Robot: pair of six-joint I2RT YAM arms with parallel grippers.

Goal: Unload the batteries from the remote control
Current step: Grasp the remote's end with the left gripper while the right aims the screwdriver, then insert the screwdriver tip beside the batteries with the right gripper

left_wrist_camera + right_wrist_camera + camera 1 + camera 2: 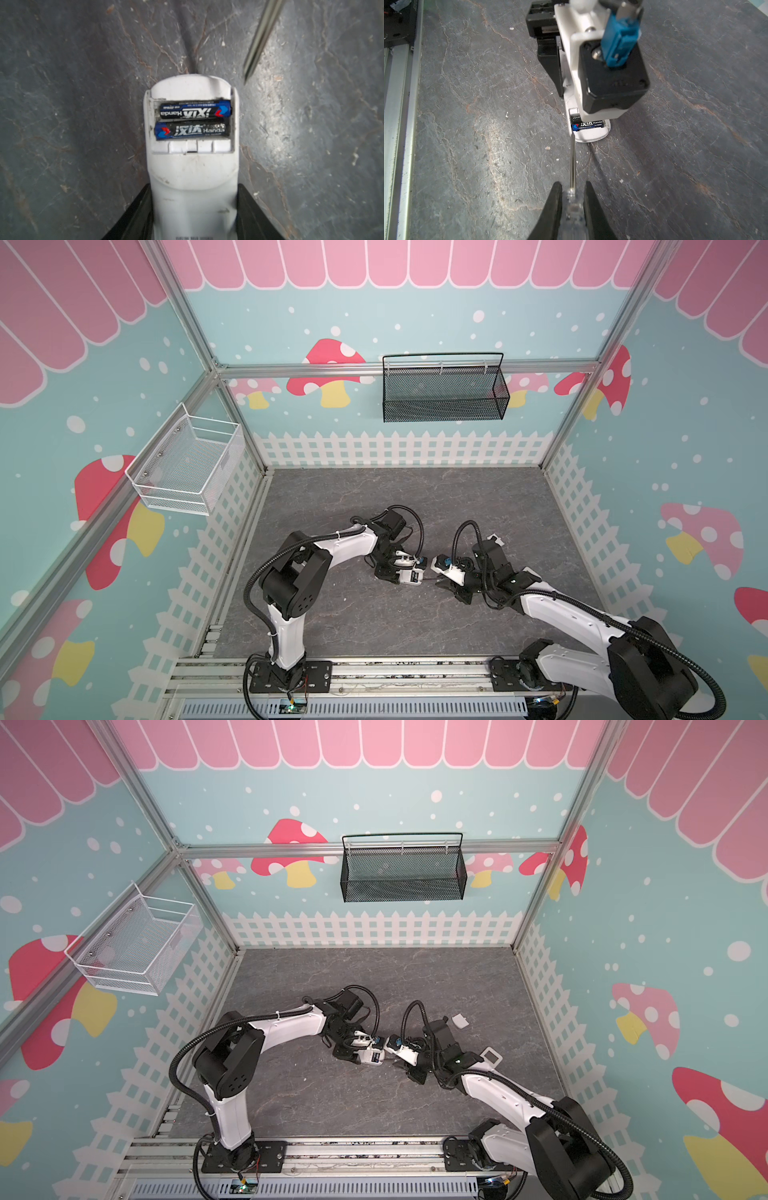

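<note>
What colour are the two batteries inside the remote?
The batteries are black and blue with white lettering and red arrows; the left wrist view shows them best.

Bright, even light — soft shadows, glare on the table (pixel 276 108); batteries (pixel 193 113) sharp, screwdriver (pixel 261 39) blurred; top views bow at the edges.

- The remote (pixel 193 187) lies flat on the table (pixel 62 104), bay open upward, both batteries (pixel 193 120) bare.
- The left gripper (pixel 194 207) blocks both long sides of the remote beyond the bay, fingers against the shell.
- The left wrist camera (pixel 612 79) hangs over the remote, roofing part of the bay.
- The screwdriver (pixel 572 162), clamped in the right gripper (pixel 572 197), bars the approach to the remote's rounded end, tip near one bay corner.
- Bare table flanks the remote's bay end on both sides.
- A white piece (pixel 460 1020) lies well apart from the remote.
</note>
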